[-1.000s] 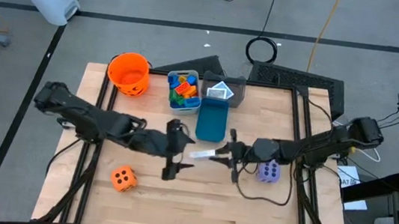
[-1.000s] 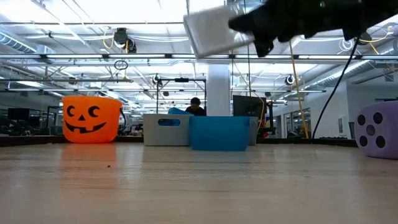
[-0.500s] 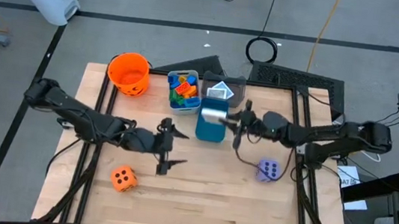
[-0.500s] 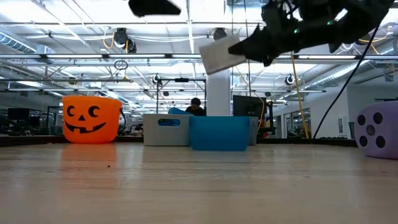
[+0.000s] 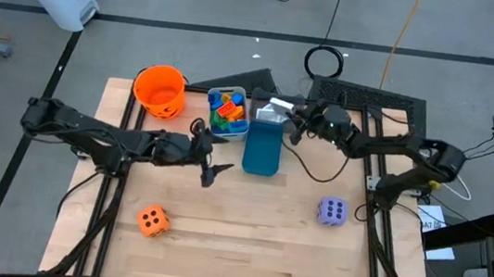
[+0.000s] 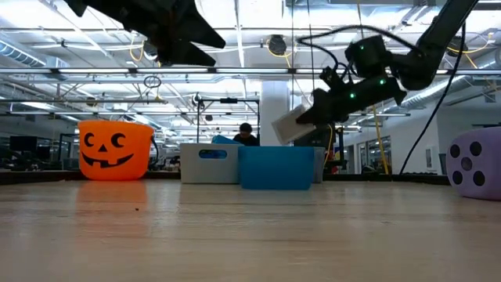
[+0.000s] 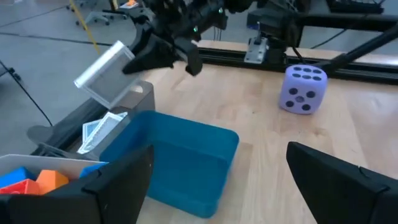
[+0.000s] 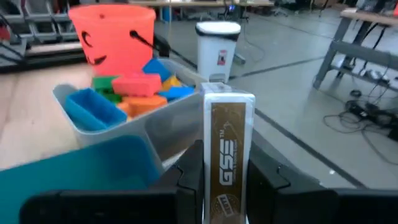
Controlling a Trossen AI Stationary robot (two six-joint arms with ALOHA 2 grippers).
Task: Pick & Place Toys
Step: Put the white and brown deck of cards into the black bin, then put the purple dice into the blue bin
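Counter [image 5: 245, 241]: wooden.
Blue bin [image 5: 262, 150]: mid-back.
Grey bin [image 5: 227, 113]: holds blocks [image 5: 226, 111].
Purple die [image 5: 331, 211]: right side.
Orange die [image 5: 153, 221]: front left.
Right tool [image 5: 285, 112]: clamped on card box [image 5: 278, 104], raised over rear grey tray [image 5: 290, 117].
Left tool [image 5: 208, 160]: fingers spread, empty, beside blue bin.

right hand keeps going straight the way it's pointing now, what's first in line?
Probably the grey bin. The right hand, shut on a card box, points left across the table's back edge and hangs over that bin; beyond it sits the bin of blocks. Height is unclear, so it might pass above both.
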